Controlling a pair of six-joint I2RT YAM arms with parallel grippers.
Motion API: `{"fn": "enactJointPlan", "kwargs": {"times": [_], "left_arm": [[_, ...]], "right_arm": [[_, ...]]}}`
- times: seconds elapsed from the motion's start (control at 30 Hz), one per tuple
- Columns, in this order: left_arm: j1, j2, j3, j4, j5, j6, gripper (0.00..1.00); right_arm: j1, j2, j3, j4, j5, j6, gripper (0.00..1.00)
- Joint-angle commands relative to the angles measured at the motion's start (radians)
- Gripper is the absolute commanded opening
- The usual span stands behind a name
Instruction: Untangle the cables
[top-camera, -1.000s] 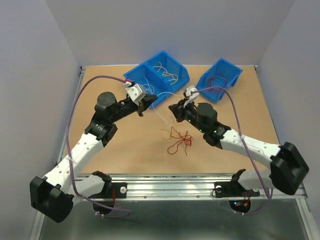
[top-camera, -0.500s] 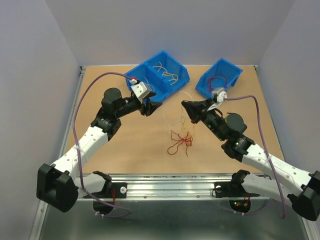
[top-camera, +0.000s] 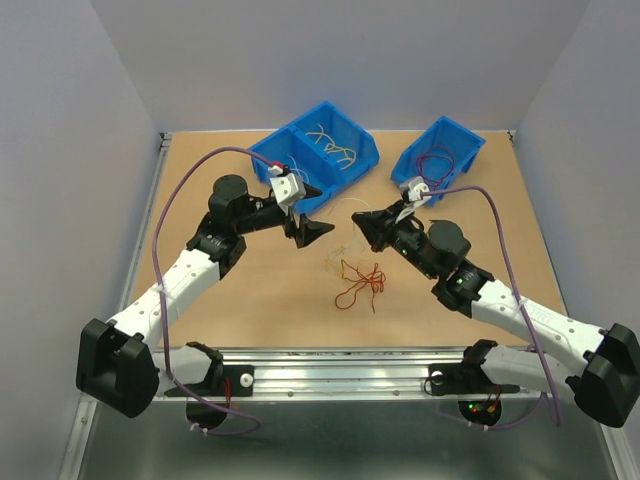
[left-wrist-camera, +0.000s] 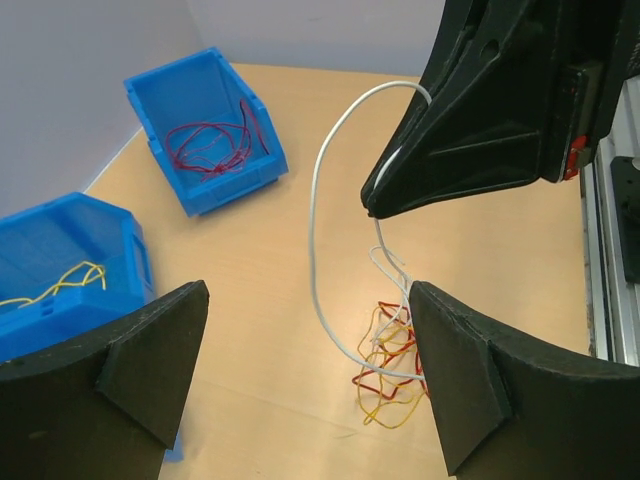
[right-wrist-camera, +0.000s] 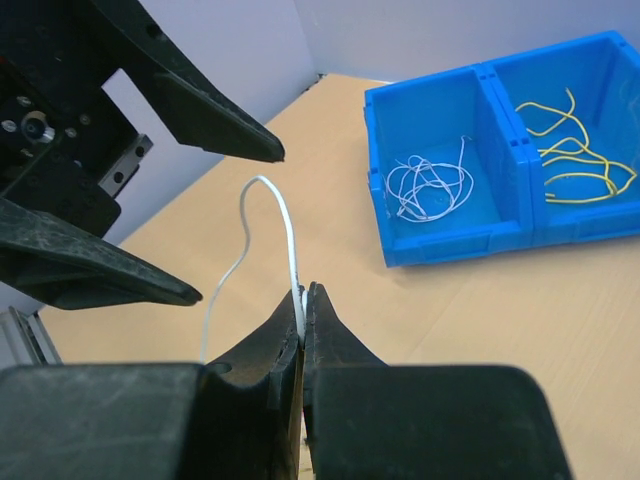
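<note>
While our right hand (right-wrist-camera: 303, 305) is clenched on the white cable (left-wrist-camera: 313, 230), pinching it just below the top of its arch, our left hand (top-camera: 316, 212) hangs released close beside it, jaws spread wide with nothing held. The white cable's lower end runs down into the cables (top-camera: 358, 276), a knot of red and yellow-orange loops lying on the worktop (top-camera: 250, 300) between the two arms and nearer to us than the bins.

We judge the main risk to be that this strand is hooked into the knot. Any upward pull could then drag the whole heap along or draw its loops tighter instead of freeing one cable. The grip looks slight too: the strand sits at the very fingertips, so a sharp tug may slip it out. If our left hand moves in for the arch, the two hands are near enough to knock together, and it could close on air, the cable being so fine.

We see a flat, matte worktop of pale wood, with nothing to pin the knot down. At its far side, the double bin (right-wrist-camera: 470, 240) holds white strands in one compartment and yellow in the other, and the single bin (left-wrist-camera: 235, 185) holds red ones. Plain pale walls (top-camera: 60, 200) close in three sides, and a metal rail (top-camera: 350, 368) runs along the near edge.
</note>
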Motion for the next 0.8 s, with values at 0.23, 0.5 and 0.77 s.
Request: {"fn": "enactJointPlan", "kwargs": {"times": [0.23, 0.5, 0.77], "left_arm": [[-0.027, 0.076, 0.026, 0.049, 0.063, 0.017, 0.91], [-0.057, 0.086, 0.025, 0.052, 0.063, 0.027, 0.91], [-0.096, 0.149, 0.048, 0.045, 0.042, 0.034, 0.83]], "right_arm": [[0.007, 0.007, 0.023, 0.051, -0.057, 0.024, 0.01], [0.007, 0.021, 0.018, 0.08, -0.099, 0.063, 0.01], [0.007, 0.036, 0.015, 0.101, -0.131, 0.089, 0.01]]}}
